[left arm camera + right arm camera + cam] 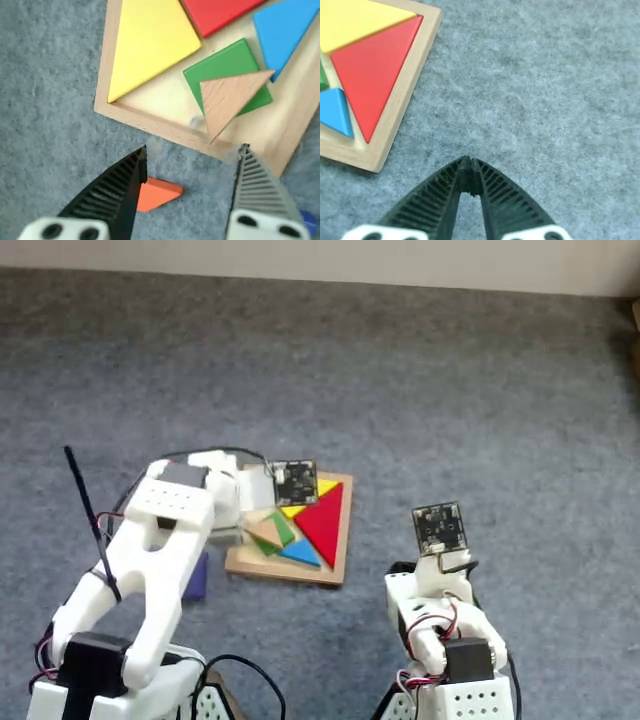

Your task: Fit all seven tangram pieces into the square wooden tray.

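Tray [150, 126], five pieces [150, 45] inside, one orange piece [155, 194] outside, perhaps purple piece [195, 575]

Red triangle [373, 70], yellow triangle [150, 45], grey carpet [450, 390]

My gripper [469, 167] hangs over grey carpet [545, 90], its jaws pressed together so the tips meet. A corner of the tray [400, 115] lies near, apart from the tips. Inside it, a red triangle [372, 70] has its long edge along the rim and one short edge against a yellow triangle [355, 17]. A blue piece [334, 111] lies near the red triangle's other short edge, with a sliver of green [322, 80] beside it.
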Robot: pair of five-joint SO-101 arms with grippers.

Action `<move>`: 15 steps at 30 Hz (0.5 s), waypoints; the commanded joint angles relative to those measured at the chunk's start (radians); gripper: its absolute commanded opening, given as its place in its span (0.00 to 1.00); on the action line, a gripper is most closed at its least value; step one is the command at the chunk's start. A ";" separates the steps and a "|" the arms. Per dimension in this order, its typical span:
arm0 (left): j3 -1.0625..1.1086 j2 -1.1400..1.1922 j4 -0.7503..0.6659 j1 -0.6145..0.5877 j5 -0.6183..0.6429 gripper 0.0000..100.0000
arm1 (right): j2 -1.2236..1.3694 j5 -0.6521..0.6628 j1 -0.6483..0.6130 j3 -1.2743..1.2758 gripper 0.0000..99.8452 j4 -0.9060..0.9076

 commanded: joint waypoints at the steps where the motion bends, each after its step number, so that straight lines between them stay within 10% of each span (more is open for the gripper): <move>1: 0.067 -0.028 -0.153 -0.012 0.115 0.28 | -0.010 -0.005 0.021 0.108 0.01 0.005; 15: 0.099 -0.036 -0.338 -0.013 0.322 0.28 | -0.010 -0.005 0.021 0.108 0.01 0.005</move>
